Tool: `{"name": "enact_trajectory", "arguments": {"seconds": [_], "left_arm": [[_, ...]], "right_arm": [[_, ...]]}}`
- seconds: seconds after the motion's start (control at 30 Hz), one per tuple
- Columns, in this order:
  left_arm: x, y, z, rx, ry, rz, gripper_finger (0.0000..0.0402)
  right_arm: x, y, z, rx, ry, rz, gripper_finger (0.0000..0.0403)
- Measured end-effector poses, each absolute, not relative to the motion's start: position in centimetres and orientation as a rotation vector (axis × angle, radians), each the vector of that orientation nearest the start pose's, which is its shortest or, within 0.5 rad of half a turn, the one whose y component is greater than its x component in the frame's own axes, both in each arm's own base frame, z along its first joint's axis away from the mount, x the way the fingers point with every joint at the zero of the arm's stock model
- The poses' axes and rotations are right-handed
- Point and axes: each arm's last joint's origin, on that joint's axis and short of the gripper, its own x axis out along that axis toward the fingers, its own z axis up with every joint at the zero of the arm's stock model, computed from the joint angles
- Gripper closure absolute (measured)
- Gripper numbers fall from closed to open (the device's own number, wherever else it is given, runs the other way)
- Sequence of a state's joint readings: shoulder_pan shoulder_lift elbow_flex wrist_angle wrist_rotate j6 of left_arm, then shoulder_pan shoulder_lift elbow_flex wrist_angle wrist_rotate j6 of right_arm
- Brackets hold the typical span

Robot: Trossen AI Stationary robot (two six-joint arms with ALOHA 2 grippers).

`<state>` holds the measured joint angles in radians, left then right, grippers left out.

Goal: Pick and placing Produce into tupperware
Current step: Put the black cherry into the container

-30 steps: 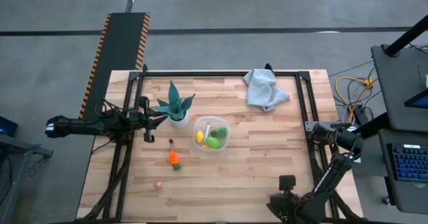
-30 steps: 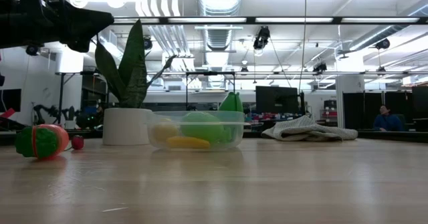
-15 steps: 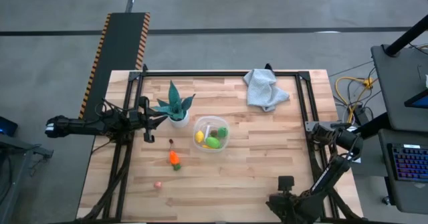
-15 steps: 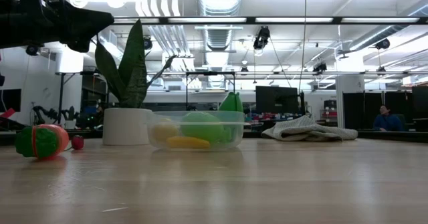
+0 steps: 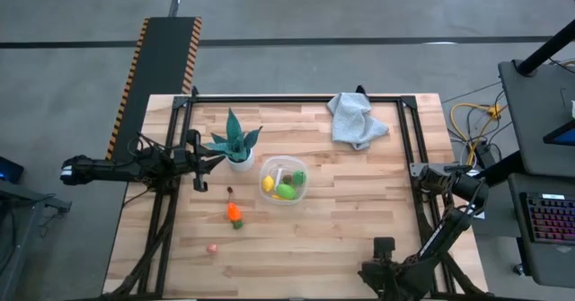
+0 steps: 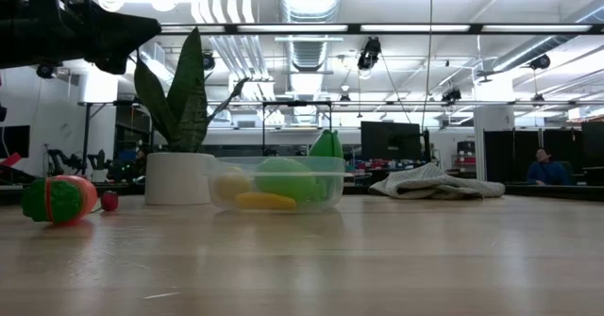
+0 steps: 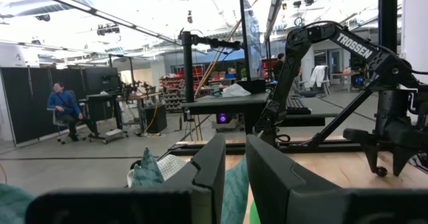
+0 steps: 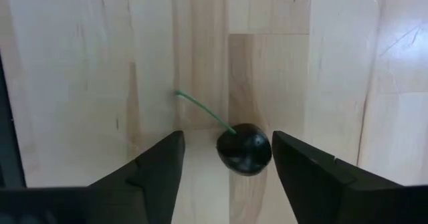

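Note:
The clear tupperware [image 5: 283, 181] sits mid-table with yellow and green produce inside; the low view shows it too [image 6: 276, 184]. On the wood outside it lie an orange-and-green piece [image 5: 234, 215], a small dark piece [image 5: 230, 190] and a pink piece [image 5: 212, 247]. My left gripper [image 5: 205, 162] hovers shut beside the teal plant [image 5: 235, 144]; its wrist view shows the fingers [image 7: 234, 177] close together. My right gripper [image 8: 226, 140] is open near the table's front edge, right of centre, its fingers standing on either side of a dark cherry [image 8: 245, 149] with a green stem, without touching it.
The white plant pot [image 6: 177, 177] stands just left of the tupperware. A pale grey cloth [image 5: 357, 119] lies bunched at the far right of the table. Black frame rails run along the left and right table edges. People sit in the room beyond.

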<state>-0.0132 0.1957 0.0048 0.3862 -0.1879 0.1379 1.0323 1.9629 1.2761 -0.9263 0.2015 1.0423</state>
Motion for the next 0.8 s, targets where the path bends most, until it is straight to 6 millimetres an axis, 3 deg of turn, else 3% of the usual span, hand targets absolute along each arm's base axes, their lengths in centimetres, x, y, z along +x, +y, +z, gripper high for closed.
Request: {"name": "enact_trajectory", "arguments": {"seconds": [0.6, 0.8], "left_arm": [[10.74, 0.40, 18.60, 0.118, -0.182, 0.187, 0.0353], [10.74, 0.40, 18.61, 0.117, -0.183, 0.187, 0.0353]], "right_arm": [[18.24, 29.43, 14.17, -0.089, 1.410, -0.096, 0.0295], [18.26, 29.39, 14.15, -0.092, 1.408, -0.099, 0.0305]]}}
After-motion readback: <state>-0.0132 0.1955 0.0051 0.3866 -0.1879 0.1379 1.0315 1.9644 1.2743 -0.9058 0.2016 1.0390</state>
